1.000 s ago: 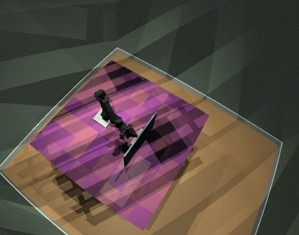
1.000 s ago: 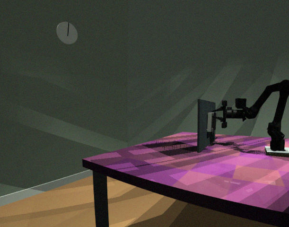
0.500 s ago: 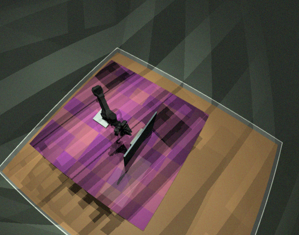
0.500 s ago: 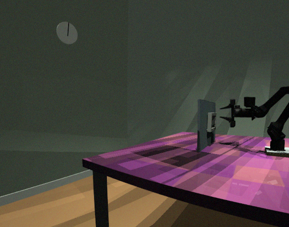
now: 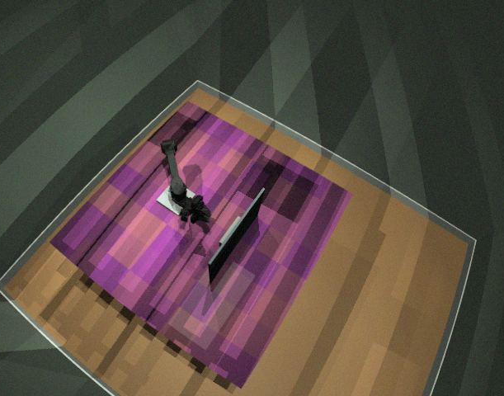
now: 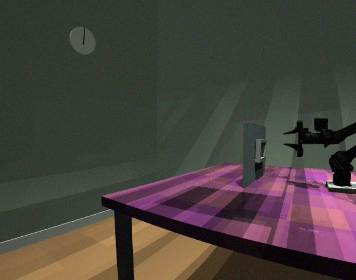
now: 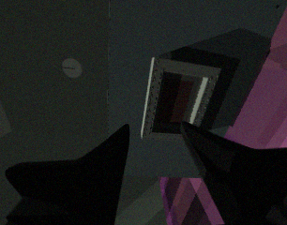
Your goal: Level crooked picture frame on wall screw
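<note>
The picture frame (image 5: 229,231) (image 6: 258,150) (image 7: 190,66) has a pale border and a dark, reddish picture. It hangs on the grey wall panel (image 5: 252,219) (image 6: 249,150) (image 7: 125,94). In the wrist view, which is turned on its side, its top edge slants against the panel's straight top edge. It hangs level or very nearly so; the slant comes from the angle of view. My gripper (image 5: 207,217) (image 6: 284,139) (image 7: 155,127) is open and empty, its fingers one above the other. It stands back from the frame, with a gap between. The screw and notched strip are hidden.
The panel stands upright on the patterned purple table (image 5: 143,272) (image 6: 187,217). The arm's pale base plate (image 5: 167,203) (image 6: 337,187) is on the robot's side of it. A round clock (image 6: 82,40) (image 7: 71,67) hangs on the far room wall.
</note>
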You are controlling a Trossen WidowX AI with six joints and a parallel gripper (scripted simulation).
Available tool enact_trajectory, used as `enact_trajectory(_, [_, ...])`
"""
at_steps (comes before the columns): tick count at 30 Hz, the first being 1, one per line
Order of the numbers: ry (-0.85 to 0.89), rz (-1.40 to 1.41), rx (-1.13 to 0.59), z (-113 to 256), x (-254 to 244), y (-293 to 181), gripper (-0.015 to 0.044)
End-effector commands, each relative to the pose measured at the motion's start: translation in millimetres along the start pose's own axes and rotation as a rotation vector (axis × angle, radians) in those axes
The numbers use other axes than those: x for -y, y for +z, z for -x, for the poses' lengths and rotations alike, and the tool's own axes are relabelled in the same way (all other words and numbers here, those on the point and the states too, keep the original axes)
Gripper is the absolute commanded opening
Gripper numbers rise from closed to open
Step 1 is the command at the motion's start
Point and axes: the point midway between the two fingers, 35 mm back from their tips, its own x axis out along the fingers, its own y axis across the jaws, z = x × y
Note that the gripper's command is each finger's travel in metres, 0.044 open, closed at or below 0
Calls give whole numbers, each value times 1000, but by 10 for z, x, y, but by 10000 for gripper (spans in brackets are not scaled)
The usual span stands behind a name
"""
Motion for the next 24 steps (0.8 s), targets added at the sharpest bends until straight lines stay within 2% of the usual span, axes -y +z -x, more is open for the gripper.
enact_trajectory(1, [19,75,4,288,-189,4,260])
enact_trajectory(8, [10,147,-5,699,-298,-245,260])
enact_trajectory(24, [9,149,-5,707,-299,-255,260])
